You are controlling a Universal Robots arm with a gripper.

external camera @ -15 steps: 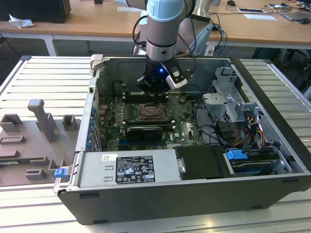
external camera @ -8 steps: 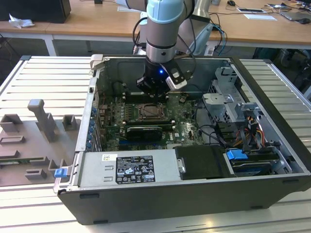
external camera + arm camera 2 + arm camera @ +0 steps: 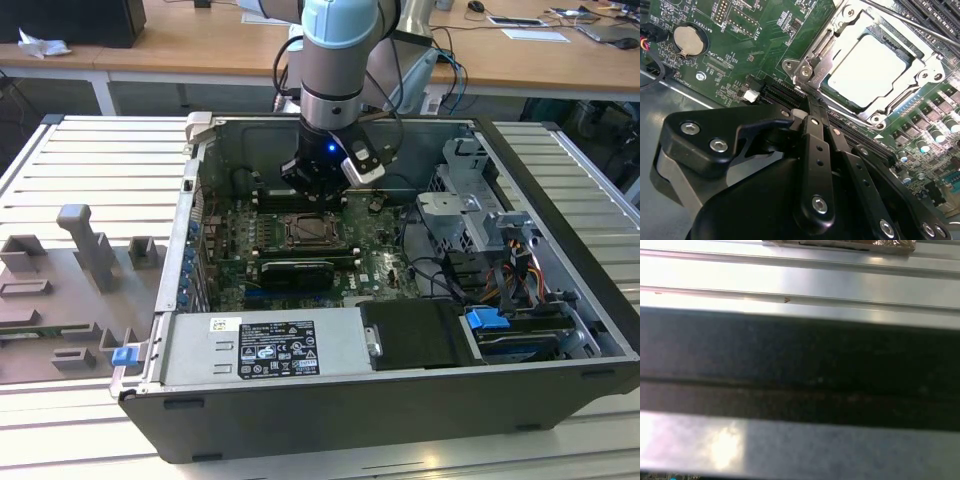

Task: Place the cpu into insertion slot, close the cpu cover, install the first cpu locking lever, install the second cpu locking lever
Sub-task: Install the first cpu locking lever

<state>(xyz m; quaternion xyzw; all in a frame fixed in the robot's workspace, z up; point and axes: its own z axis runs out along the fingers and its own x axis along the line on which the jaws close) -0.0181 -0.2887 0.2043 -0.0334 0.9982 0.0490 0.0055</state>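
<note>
Gleaming pale, the square cpu [image 3: 871,70] sits under its grey metal cpu cover [image 3: 815,55]; the black hand [image 3: 812,112] is pinched narrow.

Silver-grey arm [image 3: 335,60], pale blue joint cap, black screw-studded end effector [image 3: 812,112].

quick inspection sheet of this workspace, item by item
surface: ribbed metal table carrying an open computer case
job's things: cpu seated in the insertion slot; cpu cover lies down around it
clutter: grey fixture blocks at the exterior view's left
grippers: gripper shut, tips beside the cover's corner
cables: black cables and a coloured bundle inside the case
surroundings: wooden desks behind
</note>
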